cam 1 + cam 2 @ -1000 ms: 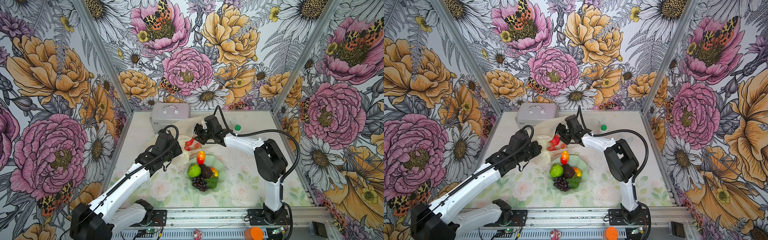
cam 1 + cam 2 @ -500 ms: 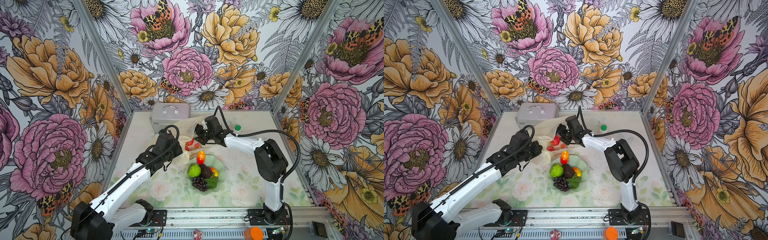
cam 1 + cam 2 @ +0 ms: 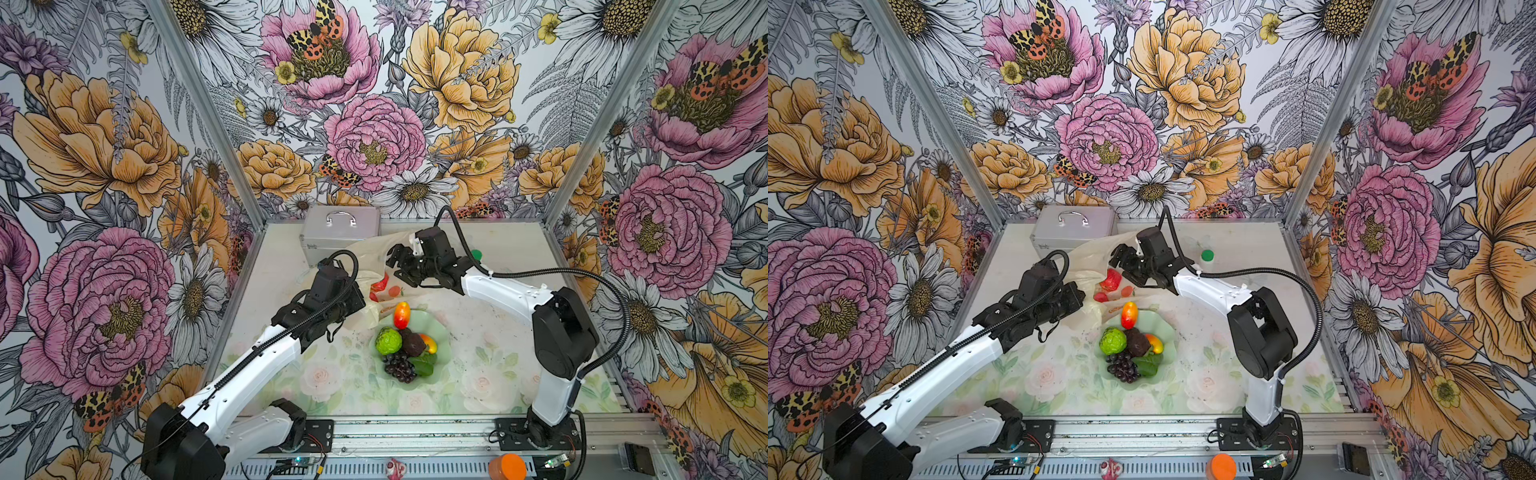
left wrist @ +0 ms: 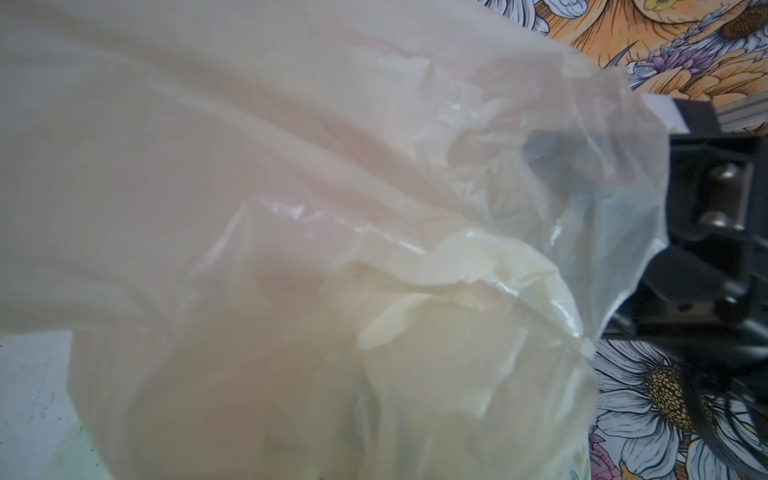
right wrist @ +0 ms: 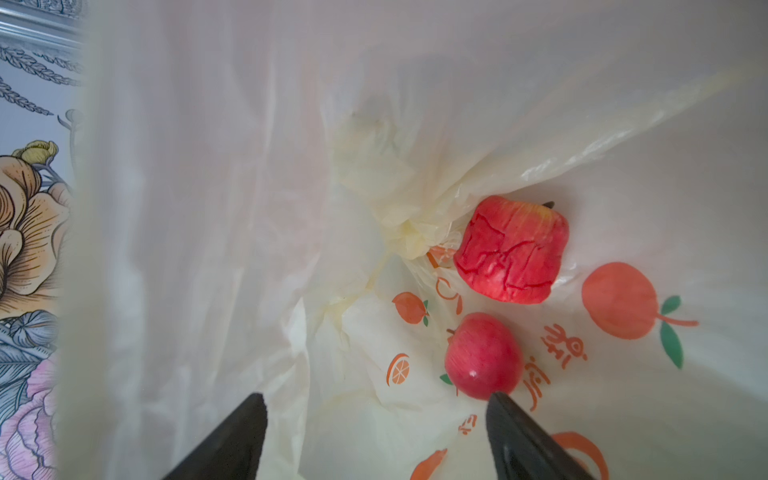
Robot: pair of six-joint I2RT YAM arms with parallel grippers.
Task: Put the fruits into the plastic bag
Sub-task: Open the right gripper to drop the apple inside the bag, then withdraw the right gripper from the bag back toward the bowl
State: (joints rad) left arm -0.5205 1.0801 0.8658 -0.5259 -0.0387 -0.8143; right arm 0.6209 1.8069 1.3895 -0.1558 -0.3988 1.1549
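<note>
Your left gripper [image 3: 360,301] is closed on the plastic bag [image 4: 291,208], with its fingertips buried under film that blanks out its wrist cam. Right gripper [image 5: 376,436] is spread wide and empty over the apple [image 5: 484,355] and wrinkled red fruit [image 5: 511,249], both already inside the bag. There's orange lettering [image 5: 563,345] on the bag, but I can't read it.

- A translucent pale-yellow plastic bag [image 4: 291,208] fills almost the whole frame, very close and blurred.
- Its film is crinkled, with creamy folds bunched at lower centre.
- Past its loose edge, at the right edge of the frame, is a black machine part [image 4: 715,257] with two silver screws [image 4: 725,172].
- Floral wall [image 4: 665,33] shows in both right corners.
- Pale tabletop [image 4: 29,395] shows at lower left.
</note>
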